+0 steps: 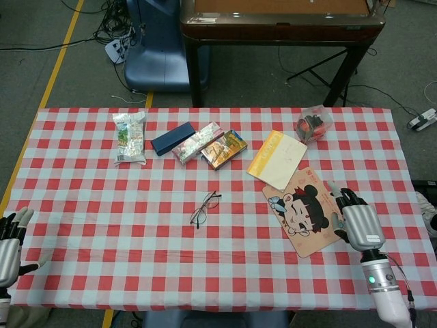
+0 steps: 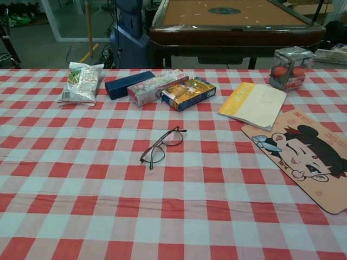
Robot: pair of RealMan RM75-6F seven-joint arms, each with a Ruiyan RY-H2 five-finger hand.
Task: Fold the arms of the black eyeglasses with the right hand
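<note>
The black eyeglasses (image 1: 205,208) (image 2: 161,145) lie on the checked tablecloth near the table's middle, lenses flat, with one arm showing across the far end. My right hand (image 1: 357,222) hovers far to the right of them, over the right edge of the cartoon mat, fingers apart and holding nothing. My left hand (image 1: 9,239) sits at the table's left edge, also holding nothing. Neither hand shows in the chest view.
A cartoon mat (image 1: 308,213) and a yellow-edged notebook (image 1: 278,158) lie right of the glasses. Behind them sit a snack bag (image 1: 130,137), a dark blue case (image 1: 173,138), two boxes (image 1: 210,145) and a clear packet (image 1: 313,124).
</note>
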